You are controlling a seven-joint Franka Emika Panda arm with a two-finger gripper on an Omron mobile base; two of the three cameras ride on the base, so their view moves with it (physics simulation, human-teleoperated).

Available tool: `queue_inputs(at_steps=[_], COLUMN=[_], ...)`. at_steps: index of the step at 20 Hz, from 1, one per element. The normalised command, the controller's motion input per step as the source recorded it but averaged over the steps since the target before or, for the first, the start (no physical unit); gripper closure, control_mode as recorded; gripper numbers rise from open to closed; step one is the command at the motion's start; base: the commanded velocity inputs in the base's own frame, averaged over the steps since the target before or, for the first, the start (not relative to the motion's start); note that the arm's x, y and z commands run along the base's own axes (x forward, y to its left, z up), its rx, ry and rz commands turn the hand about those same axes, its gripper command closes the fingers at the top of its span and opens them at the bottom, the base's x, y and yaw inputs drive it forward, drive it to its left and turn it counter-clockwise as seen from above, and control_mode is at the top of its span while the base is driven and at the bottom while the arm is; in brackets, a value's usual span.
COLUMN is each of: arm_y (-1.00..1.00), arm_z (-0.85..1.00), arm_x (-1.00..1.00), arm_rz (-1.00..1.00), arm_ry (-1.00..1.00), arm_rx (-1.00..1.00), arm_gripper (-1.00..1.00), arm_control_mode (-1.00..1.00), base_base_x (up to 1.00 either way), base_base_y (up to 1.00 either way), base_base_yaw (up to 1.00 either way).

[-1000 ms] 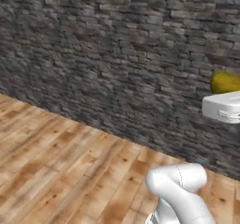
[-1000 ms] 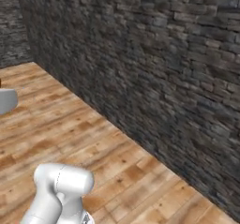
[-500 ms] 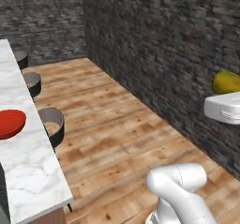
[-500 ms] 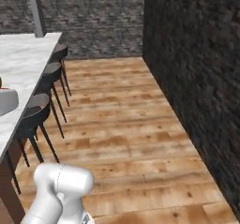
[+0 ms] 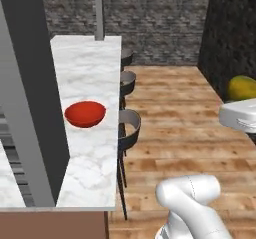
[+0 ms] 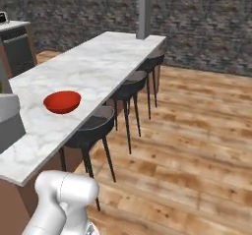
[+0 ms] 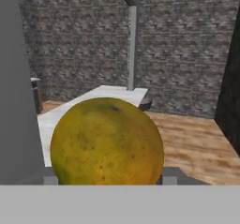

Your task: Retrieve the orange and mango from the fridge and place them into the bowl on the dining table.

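Dining table (image 5: 95,133) is running long down the room w/ dark stools (image 6: 98,126) lining its side over wood floor (image 6: 197,131). Red bowl (image 5: 85,113) is sitting on the tabletop, nothing in it. Gripper (image 7: 107,177) is pinching the mango (image 7: 107,141) btwn both fingers, carrying it in the air, well apart from the bowl.

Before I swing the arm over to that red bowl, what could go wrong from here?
1. The mango sits between the finger tips of the gripper, its bulk beyond them; a quick swing might shake it loose onto the wooden floor.
2. The bowl is shallow, so a high release could bounce the fruit off the dining table.
3. The stools crowd the table's edge.
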Motion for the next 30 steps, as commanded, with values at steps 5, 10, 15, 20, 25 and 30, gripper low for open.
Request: queue_inputs(at_steps=[5, 10, 15, 20, 25, 30], arm_y=[0.0, 0.0, 0.0, 0.0, 0.0, 0.0], arm_z=[0.0, 0.0, 0.0, 0.0, 0.0, 0.0], arm_x=[0.0, 0.0, 0.0, 0.0, 0.0, 0.0], arm_rz=[0.0, 0.0, 0.0, 0.0, 0.0, 0.0], arm_ry=[0.0, 0.0, 0.0, 0.0, 0.0, 0.0], arm_rx=[0.0, 0.0, 0.0, 0.0, 0.0, 0.0], arm_gripper=[1.0, 1.0, 1.0, 1.0, 1.0, 1.0], arm_control_mode=[1.0, 1.0, 1.0, 1.0, 1.0, 1.0], base_base_x=[0.86, 0.73, 0.34, 0.77, 0.91, 0.93], base_base_y=[-0.37, -0.92, -1.0, -0.51, -0.01, 0.0], base_base_yaw=[0.67, 0.42, 0.33, 0.38, 0.48, 0.53])
